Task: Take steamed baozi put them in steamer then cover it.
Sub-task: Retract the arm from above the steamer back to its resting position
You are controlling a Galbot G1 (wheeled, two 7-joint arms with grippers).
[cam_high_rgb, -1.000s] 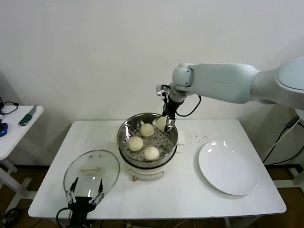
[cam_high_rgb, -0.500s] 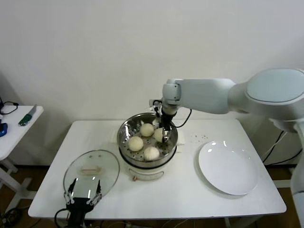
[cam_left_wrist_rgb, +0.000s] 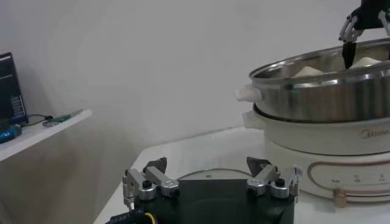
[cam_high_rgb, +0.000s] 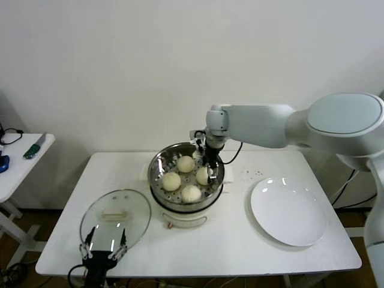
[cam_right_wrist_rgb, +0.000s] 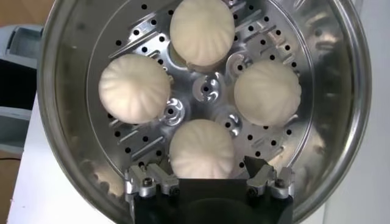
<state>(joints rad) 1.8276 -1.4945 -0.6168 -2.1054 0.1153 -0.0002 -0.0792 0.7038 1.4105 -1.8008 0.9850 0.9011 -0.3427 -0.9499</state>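
right end effector point(cam_high_rgb: 210, 172): fingers apart, just above the fourth baozi point(cam_right_wrist_rgb: 202, 149), freeing it beside the other three in the steamer point(cam_high_rgb: 157, 170).
left end effector point(cam_high_rgb: 102, 252): spread wide, waiting beside the glass cover point(cam_high_rgb: 116, 216) on the counter point(cam_high_rgb: 228, 240).

Right arm point(cam_high_rgb: 282, 125): smooth white shell, bulbous joints, black cable at wrist. Grippers: black body, silver screwed finger links.

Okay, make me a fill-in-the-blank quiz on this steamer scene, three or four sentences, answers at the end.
1. The steamer holds ____ baozi.
2. The lid lies on the table, ____ the steamer.
3. The plate is ____.
4. The right claw hangs open over the ____; the left claw is open by the lid.

Missing words: four; off; empty; steamer
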